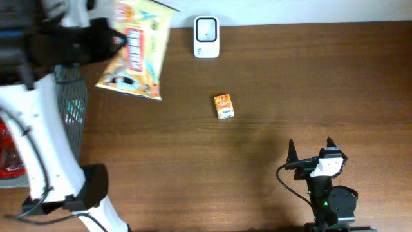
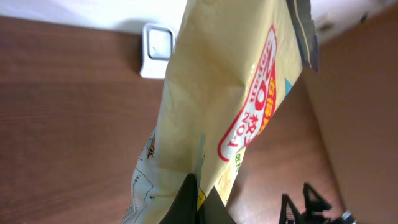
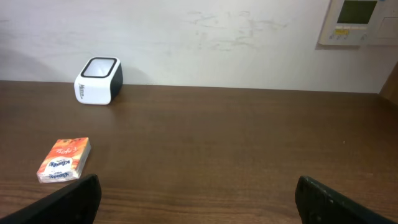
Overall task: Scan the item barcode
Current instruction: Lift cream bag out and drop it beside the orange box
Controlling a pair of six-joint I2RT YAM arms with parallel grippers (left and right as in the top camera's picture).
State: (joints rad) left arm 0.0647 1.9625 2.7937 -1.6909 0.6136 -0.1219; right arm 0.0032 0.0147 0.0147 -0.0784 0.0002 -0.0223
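Overhead: left gripper (image 1: 113,40) pinching edge of yellow snack bag (image 1: 136,48), holding it up over far-left part of surface (image 1: 322,71), left of white scanner (image 1: 206,37). Small orange box (image 1: 224,106) lying mid-surface. Right gripper (image 1: 311,145) standing spread, gripping nothing, near front edge.

Left wrist: bag filling view, scanner showing behind it. Barcode not making itself out.

Right wrist: fingers standing wide apart; scanner sitting by wall, orange box lying nearer, well apart.

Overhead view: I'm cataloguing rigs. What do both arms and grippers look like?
Left arm: white links, black joints, thin black cable, black left gripper. Right arm: black, white wrist block, looping black cable; right gripper has pointed black fingers.
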